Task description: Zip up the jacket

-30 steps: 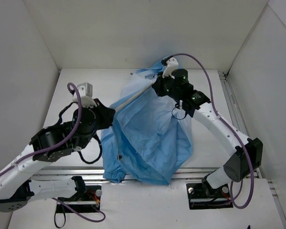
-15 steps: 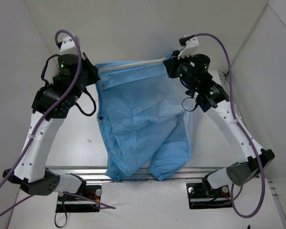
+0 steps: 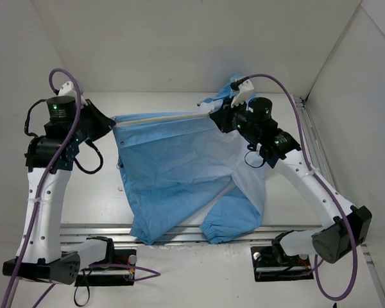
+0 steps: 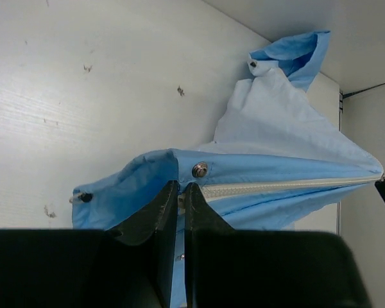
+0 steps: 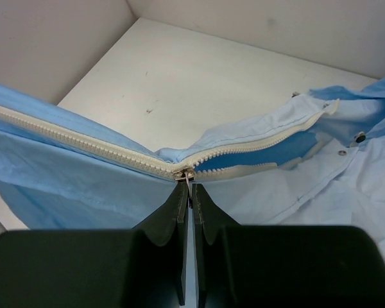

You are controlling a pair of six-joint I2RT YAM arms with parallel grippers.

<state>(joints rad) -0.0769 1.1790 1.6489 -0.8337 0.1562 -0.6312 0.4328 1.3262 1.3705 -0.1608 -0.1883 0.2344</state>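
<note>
Pinching the thin, crinkly blue jacket: left end effector clamps its hem, right end effector its zipper pull.

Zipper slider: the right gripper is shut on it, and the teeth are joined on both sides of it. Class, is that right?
No. The right gripper is shut on the zipper slider, but the teeth are joined only left of it in the picture; right of it the two rows stand apart. The right wrist view shows it.

Jacket stretched taut btwn L hand & R hand, cuffs at near desk edge.
</note>
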